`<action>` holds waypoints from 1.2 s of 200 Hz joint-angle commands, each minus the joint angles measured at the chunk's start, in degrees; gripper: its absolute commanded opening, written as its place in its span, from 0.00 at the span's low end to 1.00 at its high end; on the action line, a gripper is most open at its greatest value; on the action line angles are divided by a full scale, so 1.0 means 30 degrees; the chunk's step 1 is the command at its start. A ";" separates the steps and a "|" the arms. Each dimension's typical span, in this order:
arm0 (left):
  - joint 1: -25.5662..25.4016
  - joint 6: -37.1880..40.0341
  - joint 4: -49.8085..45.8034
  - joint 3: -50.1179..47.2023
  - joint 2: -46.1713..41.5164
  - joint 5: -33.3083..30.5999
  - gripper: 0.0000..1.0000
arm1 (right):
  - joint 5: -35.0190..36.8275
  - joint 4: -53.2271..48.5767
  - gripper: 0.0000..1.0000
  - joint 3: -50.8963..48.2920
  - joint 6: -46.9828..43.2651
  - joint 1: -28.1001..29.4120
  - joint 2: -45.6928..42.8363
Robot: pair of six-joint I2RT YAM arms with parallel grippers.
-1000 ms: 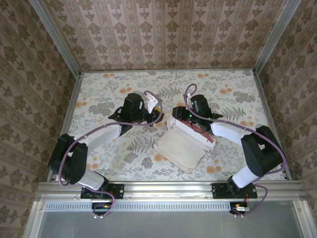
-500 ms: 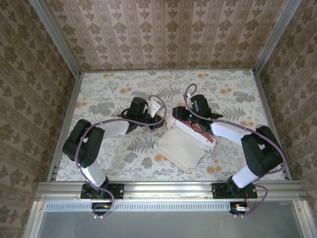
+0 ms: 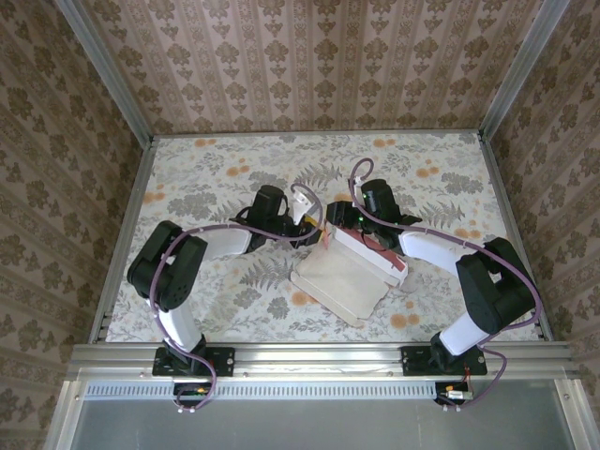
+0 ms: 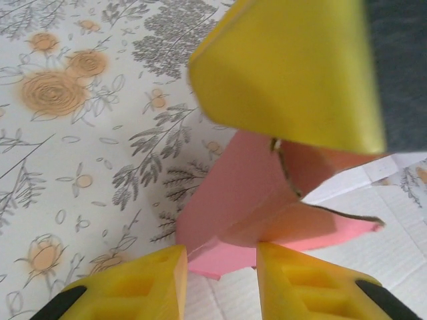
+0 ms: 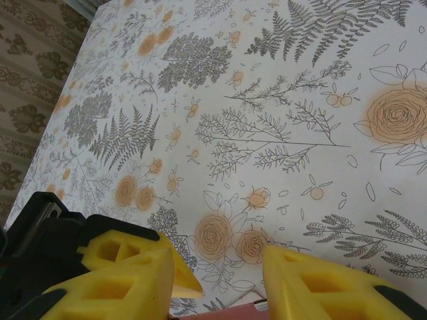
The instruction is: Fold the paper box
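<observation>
Item one, my left arm: reaching from lower left to frame centre, elbow bent, left claw (image 3: 314,228) jaws parted. Item two, my right arm: from lower right, right claw (image 3: 337,217) jaws parted, beside the left.

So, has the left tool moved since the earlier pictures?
Yes. In the top view, the left tool has swung right, up to the paper box, which stayed put.

Left wrist: blurred yellow pad (image 4: 293,67) at 1 o'clock covers the top of the paper box (image 4: 247,200). Box runs off frame at 5 o'clock.
</observation>
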 commanded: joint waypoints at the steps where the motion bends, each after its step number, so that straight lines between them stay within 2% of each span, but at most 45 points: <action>1: -0.0305 0.0252 0.0717 0.0649 -0.0076 0.0702 0.32 | 0.0111 -0.0932 0.42 -0.0600 0.0146 0.0160 0.0164; 52: -0.0728 0.0195 0.0447 0.1292 0.0347 0.0085 0.30 | -0.0174 -0.0603 0.42 -0.0686 0.0439 0.0141 0.0134; 58: -0.0793 0.0244 0.0278 0.1421 0.0426 -0.0647 0.30 | -0.0236 -0.0520 0.42 -0.0686 0.0505 0.0138 0.0138; 133: -0.1574 0.0454 -0.0127 0.1879 0.0951 -0.3639 0.22 | -0.0730 -0.0337 0.40 -0.0848 0.0871 0.0061 -0.0064; 194: -0.1935 -0.0068 0.0861 0.1665 0.1616 -0.3747 0.22 | -0.1259 -0.0556 0.40 -0.0657 0.1447 -0.0131 -0.0339; 240: -0.2204 0.0242 0.0361 0.1806 0.1918 -0.4372 0.21 | -0.1254 -0.0617 0.41 -0.0740 0.1670 -0.0250 -0.0464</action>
